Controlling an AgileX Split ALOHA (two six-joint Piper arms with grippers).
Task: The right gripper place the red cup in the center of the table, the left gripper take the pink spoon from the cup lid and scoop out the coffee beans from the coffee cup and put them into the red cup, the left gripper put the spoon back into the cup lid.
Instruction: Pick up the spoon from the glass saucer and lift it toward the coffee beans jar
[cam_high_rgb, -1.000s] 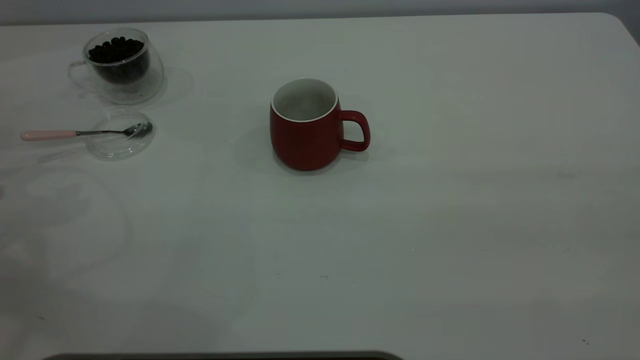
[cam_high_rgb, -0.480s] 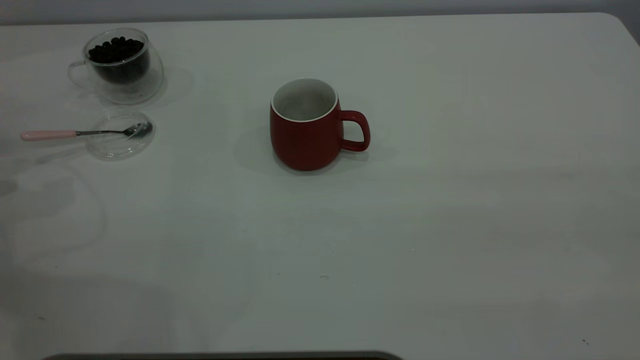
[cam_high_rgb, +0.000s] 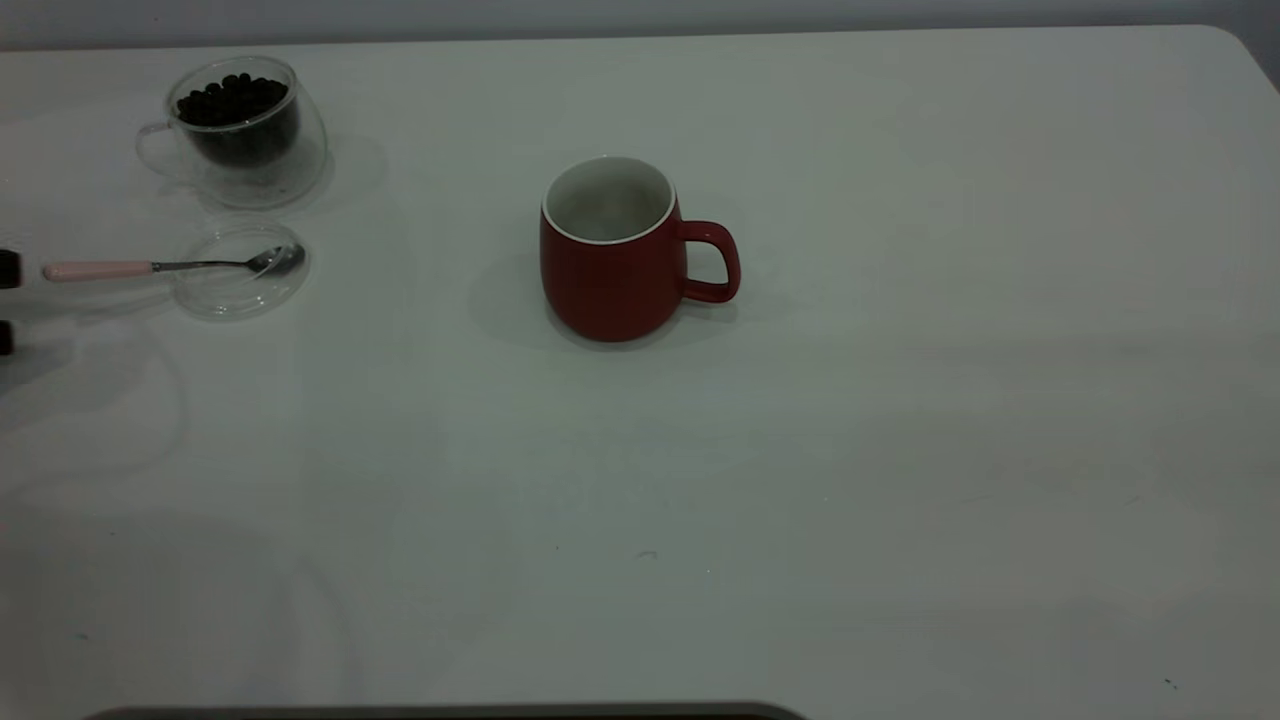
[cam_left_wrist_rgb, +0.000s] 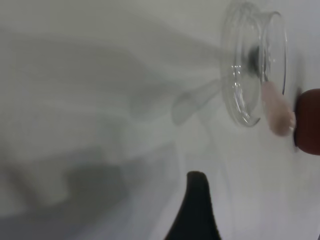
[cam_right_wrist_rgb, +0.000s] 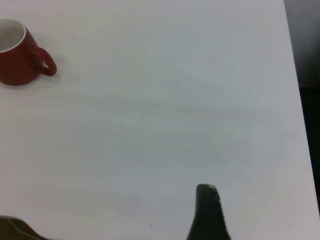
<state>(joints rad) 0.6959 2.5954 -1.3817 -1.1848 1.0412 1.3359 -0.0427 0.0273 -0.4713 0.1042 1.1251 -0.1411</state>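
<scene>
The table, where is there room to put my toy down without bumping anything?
The table is bare to the right of the red cup and along the whole near side. It is crowded at the far left corner: the coffee cup, cup lid and pink spoon sit close together, with the left gripper beside them.

Probably a lab or test bench: a bare white table (cam_high_rgb: 900, 400) against a plain grey wall (cam_high_rgb: 640, 15).

We see the red cup (cam_high_rgb: 612, 262) upright mid-bench; the pink spoon (cam_high_rgb: 165, 266) lies bowl-first in the cup lid (cam_high_rgb: 238, 285), beside the bean-filled coffee cup (cam_high_rgb: 243, 130).
</scene>
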